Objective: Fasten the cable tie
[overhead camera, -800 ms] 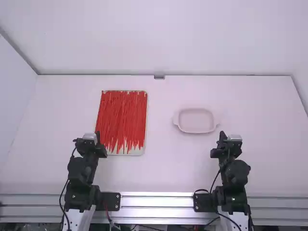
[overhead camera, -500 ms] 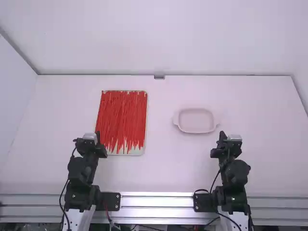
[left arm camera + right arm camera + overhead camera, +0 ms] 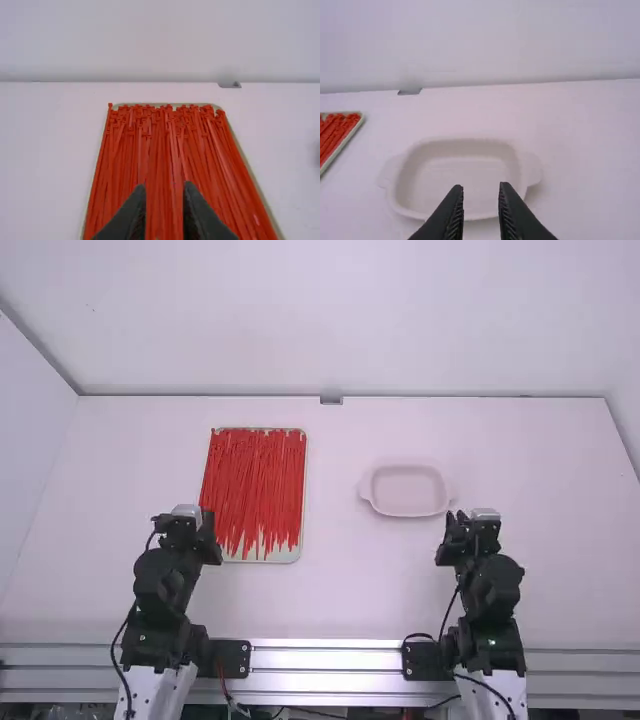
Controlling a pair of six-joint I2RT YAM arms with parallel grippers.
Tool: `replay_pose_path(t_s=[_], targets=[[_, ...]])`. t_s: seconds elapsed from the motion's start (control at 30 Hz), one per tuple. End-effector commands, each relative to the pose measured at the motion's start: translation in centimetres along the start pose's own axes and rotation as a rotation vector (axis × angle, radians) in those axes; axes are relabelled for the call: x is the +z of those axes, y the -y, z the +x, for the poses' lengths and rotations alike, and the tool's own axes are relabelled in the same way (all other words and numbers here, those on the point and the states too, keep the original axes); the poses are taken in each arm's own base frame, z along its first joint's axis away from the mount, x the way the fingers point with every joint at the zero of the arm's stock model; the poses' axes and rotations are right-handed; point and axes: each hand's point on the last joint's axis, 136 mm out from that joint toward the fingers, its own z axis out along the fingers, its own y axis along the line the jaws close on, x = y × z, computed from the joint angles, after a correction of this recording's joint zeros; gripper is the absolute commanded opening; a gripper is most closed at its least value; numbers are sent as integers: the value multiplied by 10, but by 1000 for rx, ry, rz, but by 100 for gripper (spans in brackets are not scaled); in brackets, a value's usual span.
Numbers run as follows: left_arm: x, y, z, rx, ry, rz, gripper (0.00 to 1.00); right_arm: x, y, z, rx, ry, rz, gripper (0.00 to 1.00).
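In the high view the red cable ties (image 3: pixel 253 493) lay in a dense sheaf on a flat tray (image 3: pixel 287 558) left of centre on the white desk (image 3: pixel 330 575). Their strands ran up and down the picture. A shallow white dish (image 3: pixel 405 512) sat right of centre, well apart from the tray.

The left claw (image 3: pixel 161 192) hung well above the near end of the sheaf. It was released, with a narrow gap between its fingers and nothing in it. The right claw (image 3: pixel 479 192) was also released and empty, poised just short of the dish's near rim.

No tie had been separated from the pile, so the task looked barely begun. The step in hand seemed to be picking out a single tie.

To do that well, the left claw should probably come down at the ragged near edge, where individual tips stick out past the mass. Closing on the middle would likely catch several strands. Its fingers looked to need a slightly wider opening, set across one strand rather than along it. A slow lift would let neighbouring ties slide off.

A grip near one end would leave the other end free for the right claw, so that the tail could be fed into the head. Dragging the tray was a risk if the pinch pressed down too hard.
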Motion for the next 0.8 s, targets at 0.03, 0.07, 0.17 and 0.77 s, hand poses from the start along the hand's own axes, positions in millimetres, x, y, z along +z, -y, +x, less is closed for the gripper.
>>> replay_pose_path(t_s=[0.03,0.07,0.17,0.77], targets=[[0,11,-13,-18,-40,56,24,1,-8,-11,15,-46,-46,24],[1,13,-14,-24,-70,67,27,3,-10,-8,24,-84,-53,27],[2,17,-17,-26,-117,88,32,5,-11,-4,33,-155,-62,32],[28,53,-51,-104,-419,271,68,24,-78,-54,138,-320,-301,68]])
